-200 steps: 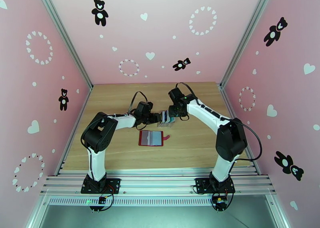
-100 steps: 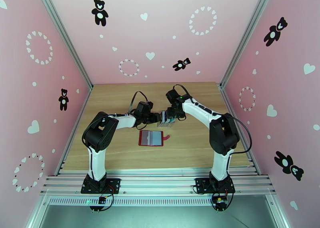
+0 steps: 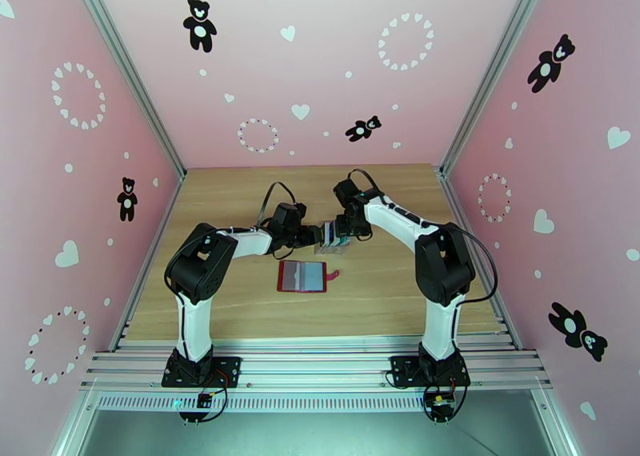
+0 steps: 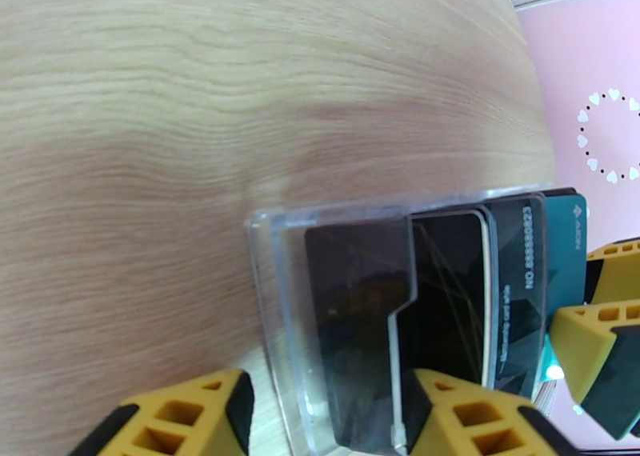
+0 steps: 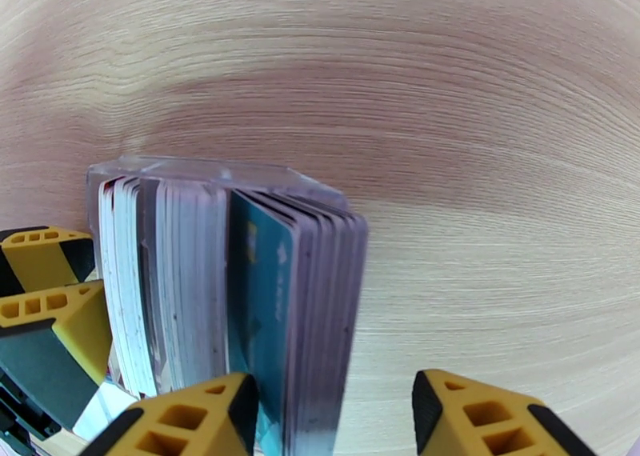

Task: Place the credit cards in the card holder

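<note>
Wooden table point(image 3: 384, 290) carries cards point(image 5: 264, 306), too tightly packed to count, upright in one rack point(image 4: 280, 306) near one open holder point(image 3: 302, 276); the right gripper point(image 5: 332, 418) straddles some, jaws slack, its elbow now tucked inward, while the left gripper's point(image 4: 328, 410) hold is unclear, so extraction is likely just beginning.

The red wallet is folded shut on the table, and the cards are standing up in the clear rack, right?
Not quite: the red wallet lies open, grey pockets up, as the top external view shows. The cards do stand in the clear rack.
</note>
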Action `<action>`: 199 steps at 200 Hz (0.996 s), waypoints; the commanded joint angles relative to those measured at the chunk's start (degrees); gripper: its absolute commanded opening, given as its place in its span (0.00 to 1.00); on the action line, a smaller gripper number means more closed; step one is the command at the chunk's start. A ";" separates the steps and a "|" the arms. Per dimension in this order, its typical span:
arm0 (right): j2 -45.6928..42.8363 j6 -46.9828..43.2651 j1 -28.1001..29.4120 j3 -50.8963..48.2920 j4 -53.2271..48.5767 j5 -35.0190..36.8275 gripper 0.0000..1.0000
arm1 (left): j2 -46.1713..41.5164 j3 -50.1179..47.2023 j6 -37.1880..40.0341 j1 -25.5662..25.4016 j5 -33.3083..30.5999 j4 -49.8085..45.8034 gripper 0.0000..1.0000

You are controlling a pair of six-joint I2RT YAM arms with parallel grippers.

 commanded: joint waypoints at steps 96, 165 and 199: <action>-1.49 -0.04 -2.62 -1.44 1.28 -0.41 0.52 | 2.95 0.14 -0.22 -0.01 1.38 -0.87 0.56; -2.92 0.17 -2.59 -1.18 1.21 -1.13 0.50 | 2.55 -0.01 0.13 -0.03 1.30 -1.16 0.56; -3.26 -0.14 -2.63 -0.47 0.44 -0.34 0.50 | 2.63 0.09 0.11 -0.01 1.32 -1.18 0.55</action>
